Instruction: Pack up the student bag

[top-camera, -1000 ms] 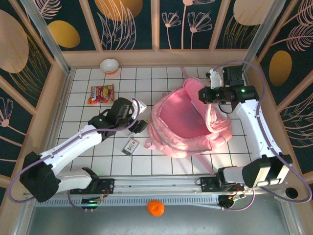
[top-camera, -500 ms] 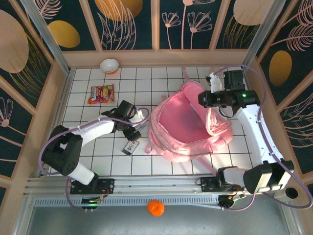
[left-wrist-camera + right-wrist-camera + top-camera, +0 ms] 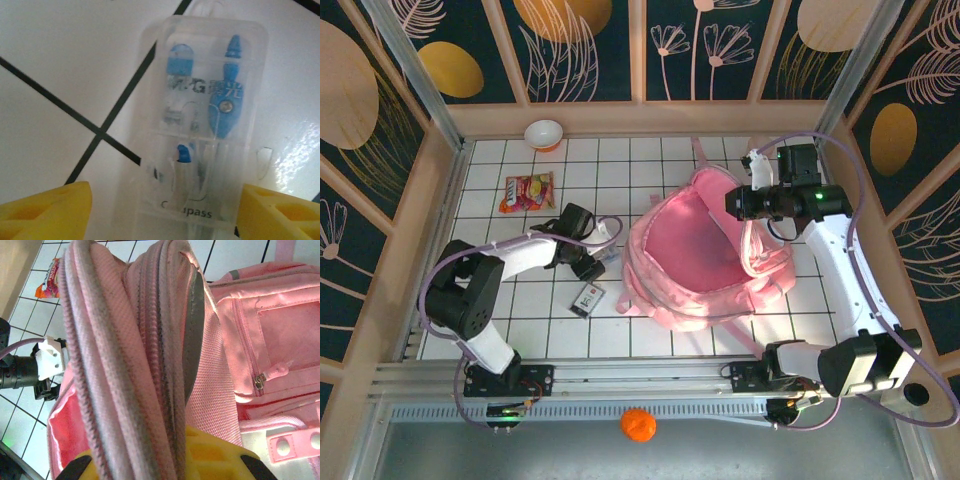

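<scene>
The student bag (image 3: 705,255), a big pink backpack, lies open on the tiled table right of centre. My right gripper (image 3: 745,202) is shut on its zippered opening rim (image 3: 145,365) and holds that edge up; the pink folds run between the yellow fingers (image 3: 220,455). A clear plastic compass case (image 3: 202,125) with blue parts inside lies flat on the tiles just left of the bag. My left gripper (image 3: 165,210) is down over it, open, with a yellow finger (image 3: 45,210) on either side of the case's near end and a gap on the left side.
A small dark-and-white card packet (image 3: 587,298) lies on the tiles in front of the left gripper. A red-orange snack packet (image 3: 527,190) and a white bowl (image 3: 544,133) lie at the back left. Wooden walls ring the table.
My left arm has folded in and brought its gripper down over the compass case, and its jaws have narrowed a little. The right gripper has kept holding the bag rim at the same height and stays shut.
</scene>
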### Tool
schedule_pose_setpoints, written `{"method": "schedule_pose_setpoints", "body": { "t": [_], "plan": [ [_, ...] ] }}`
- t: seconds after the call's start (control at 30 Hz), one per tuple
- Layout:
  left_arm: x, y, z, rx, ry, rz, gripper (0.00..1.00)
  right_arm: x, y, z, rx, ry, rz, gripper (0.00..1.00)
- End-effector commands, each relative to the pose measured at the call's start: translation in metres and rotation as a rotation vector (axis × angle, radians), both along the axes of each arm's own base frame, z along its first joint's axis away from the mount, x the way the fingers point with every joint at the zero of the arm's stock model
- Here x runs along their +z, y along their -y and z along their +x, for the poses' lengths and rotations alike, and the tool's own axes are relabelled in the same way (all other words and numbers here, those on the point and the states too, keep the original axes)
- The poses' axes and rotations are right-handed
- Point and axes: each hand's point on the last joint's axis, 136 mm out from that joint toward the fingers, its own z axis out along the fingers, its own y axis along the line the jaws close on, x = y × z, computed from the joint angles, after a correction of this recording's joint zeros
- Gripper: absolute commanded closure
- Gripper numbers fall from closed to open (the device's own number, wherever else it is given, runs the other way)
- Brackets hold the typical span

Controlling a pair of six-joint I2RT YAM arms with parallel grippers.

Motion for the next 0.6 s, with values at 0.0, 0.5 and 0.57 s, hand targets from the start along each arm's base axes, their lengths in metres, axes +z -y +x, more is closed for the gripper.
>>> {"method": "schedule_pose_setpoints", "body": {
  "t": [0.0, 0.5, 0.57],
  "plan": [
    [-0.016, -0.001, 0.003, -0.004, -0.024, 0.020, 0.35, 0.038, -0.008, 0.003, 0.026, 0.130, 0.078, 1.00],
    [0.070, 0.009, 0.017, 0.075, 0.115, -0.129, 0.62, 0.031, -0.040, 0.007, 0.041, 0.054, 0.208, 1.00],
    [0.089, 0.011, 0.019, 0.107, 0.127, -0.161, 0.62, 0.030, -0.046, 0.012, 0.022, 0.046, 0.221, 1.00]
  ]
}}
